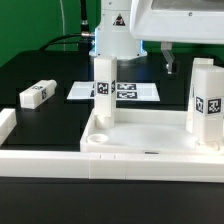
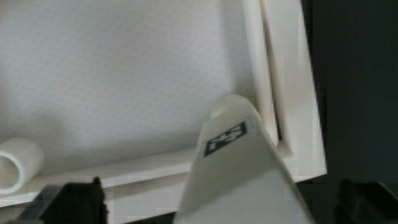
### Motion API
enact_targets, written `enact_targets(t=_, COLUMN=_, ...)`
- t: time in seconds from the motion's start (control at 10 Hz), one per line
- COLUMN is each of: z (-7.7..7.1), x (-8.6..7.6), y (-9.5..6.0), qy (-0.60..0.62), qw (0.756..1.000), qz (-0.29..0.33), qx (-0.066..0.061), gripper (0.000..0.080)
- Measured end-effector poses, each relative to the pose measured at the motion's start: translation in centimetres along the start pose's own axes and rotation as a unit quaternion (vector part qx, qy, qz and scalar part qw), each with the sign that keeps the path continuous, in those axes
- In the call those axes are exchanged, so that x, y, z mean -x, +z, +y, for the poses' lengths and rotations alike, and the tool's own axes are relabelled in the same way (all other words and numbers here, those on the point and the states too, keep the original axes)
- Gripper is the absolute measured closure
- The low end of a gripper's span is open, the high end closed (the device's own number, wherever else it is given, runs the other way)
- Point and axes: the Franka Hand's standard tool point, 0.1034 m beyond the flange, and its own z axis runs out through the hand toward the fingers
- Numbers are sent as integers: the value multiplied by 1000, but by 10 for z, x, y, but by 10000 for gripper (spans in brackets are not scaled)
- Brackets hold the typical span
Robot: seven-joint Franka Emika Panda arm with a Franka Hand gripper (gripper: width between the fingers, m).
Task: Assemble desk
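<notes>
The white desk tabletop (image 1: 150,135) lies tray-side up near the front. Three legs stand upright in it, one at the exterior view's left (image 1: 103,85) and two at its right (image 1: 207,100). A fourth leg (image 1: 35,95) lies loose on the black table at the exterior view's left. My gripper (image 1: 188,58) hangs open just above a right leg. In the wrist view this tagged leg (image 2: 231,160) rises between the dark fingers (image 2: 80,202) with a gap on both sides, by the tabletop rim (image 2: 279,90). My gripper (image 2: 222,205) holds nothing.
The marker board (image 1: 125,91) lies flat behind the tabletop. White border rails run along the front (image 1: 45,158) and the exterior view's left (image 1: 5,122). The robot's white base (image 1: 115,35) stands at the back. A rounded white end (image 2: 15,165) shows inside the tray.
</notes>
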Motion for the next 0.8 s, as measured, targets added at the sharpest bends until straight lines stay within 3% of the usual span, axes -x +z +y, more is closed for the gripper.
enact_targets(t=0.1, z=-5, x=1, y=1, qy=-11, qw=1000, qz=2, qx=2, gripper=150)
enact_targets(t=0.4, z=0, x=-1, y=1, qy=-36, qw=999, qz=3, qx=6, gripper=150)
enact_targets(t=0.5, z=-1, x=0, y=1, qy=-116, qw=993, qz=5, qx=16, gripper=150)
enact_targets(t=0.8, z=-2, x=-3, y=3, qy=-237, qw=971, qz=10, qx=20, gripper=150)
